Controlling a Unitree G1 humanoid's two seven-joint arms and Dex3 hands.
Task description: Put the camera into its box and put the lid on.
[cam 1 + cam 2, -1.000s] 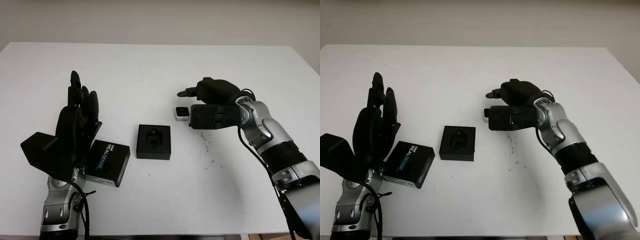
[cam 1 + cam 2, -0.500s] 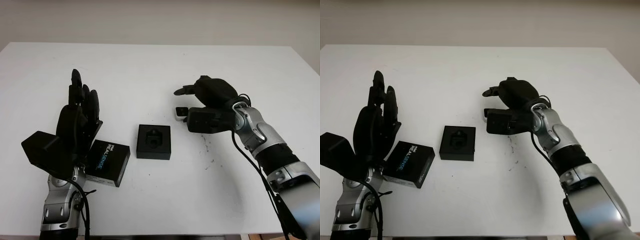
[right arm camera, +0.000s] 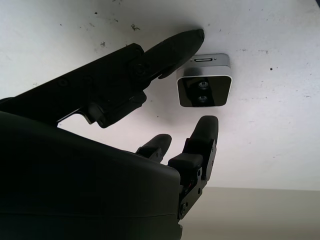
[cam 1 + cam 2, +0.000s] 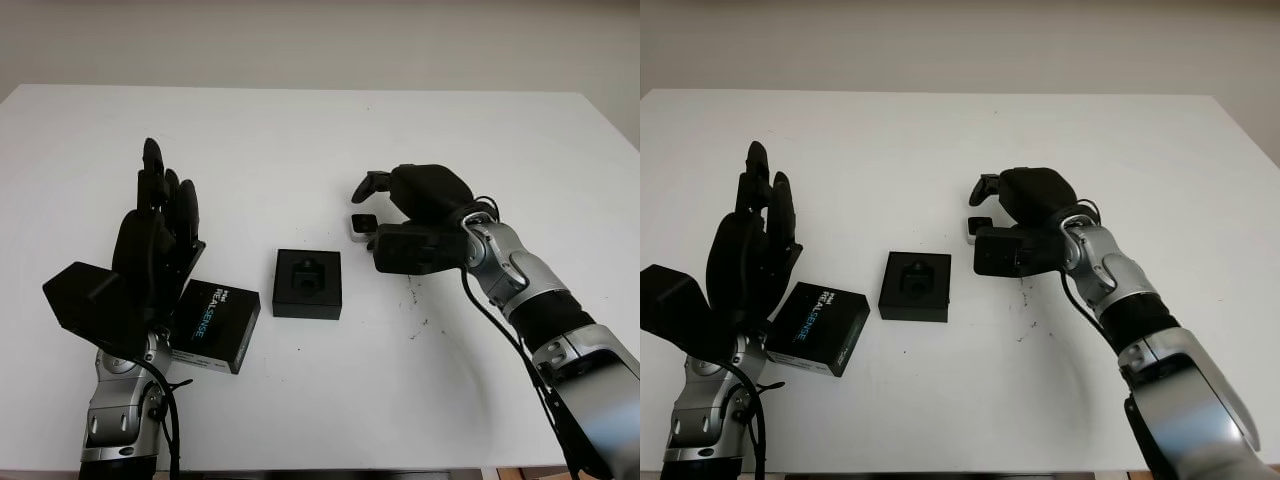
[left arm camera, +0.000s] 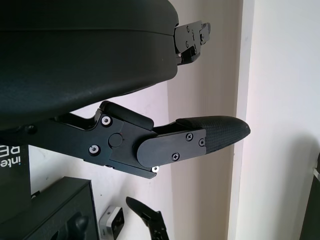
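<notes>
Right wrist view is showing the camera [image 3: 204, 86] lying on the table [image 3: 280, 100], lens face toward the wrist, with the right hand [image 3: 192, 80] poised around it; one of the fingers [image 3: 172, 47] is reaching along one side of the camera and looks to be just touching its edge, while another is hanging a little apart on the opposite side, so the fingers are bracketing it without pinching it yet. From the head views, the camera is sitting just beyond the box [image 4: 307, 283], which is lying open on the table with its black insert showing and nothing in it; the lid [image 4: 214, 326], printed with the brand name, is lying off to the box's left, partly under the left hand [image 4: 155, 240], which is hovering raised and open, holding nothing. Judging by this, nothing of the task is finished: the grasp is only being set up, and lifting, placing in the box and lidding are all remaining. Counting: one camera, one box, one lid, two hands.
</notes>
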